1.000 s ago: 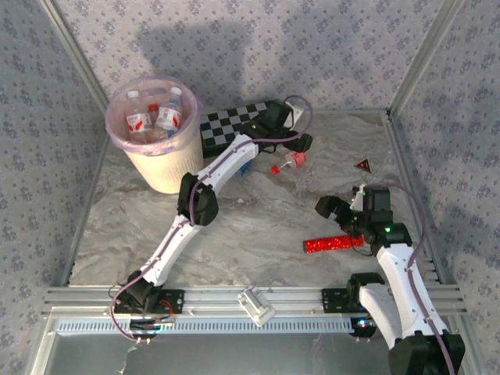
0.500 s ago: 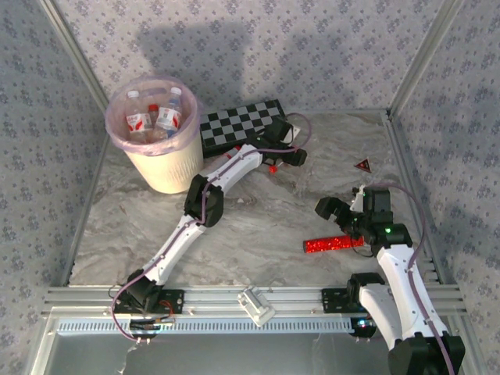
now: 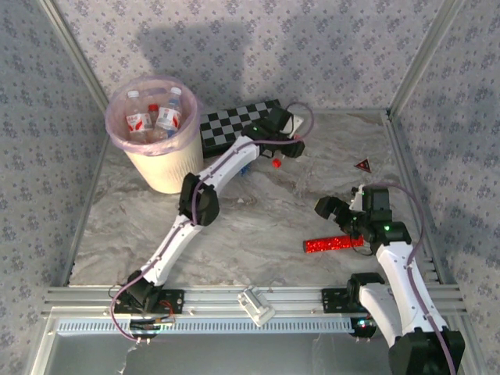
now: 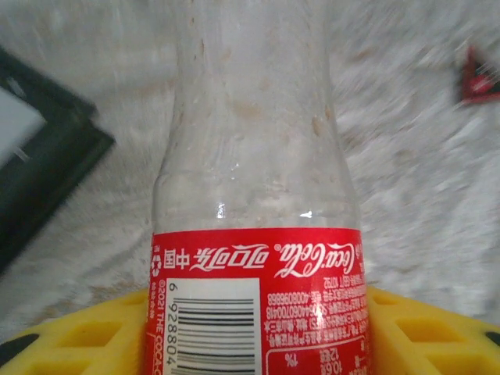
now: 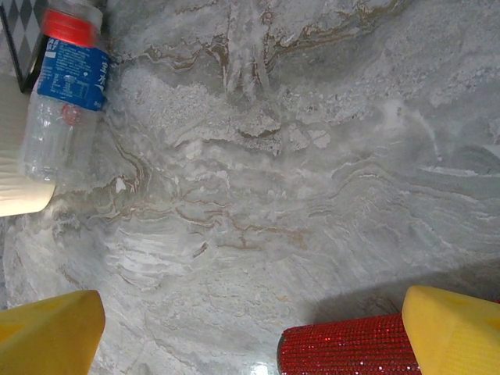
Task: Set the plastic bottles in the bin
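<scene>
A clear plastic bottle with a red Coca-Cola label sits between my left gripper's yellow fingers, which press against both sides of the label. My left gripper is at the back of the table beside the checkerboard, and the bottle's red cap pokes out below it. Another bottle, with a blue label and red band, lies on the table under the left arm. The cream bin with a pink liner stands at the back left and holds several bottles. My right gripper hangs open over the table.
A red glittery tube lies on the table below my right gripper. The black-and-white checkerboard lies behind the left arm. A small red triangle rests at the right. Patterned walls enclose three sides.
My left gripper came down over the red-label bottle and its fingers closed in on it. The right arm has not moved.
</scene>
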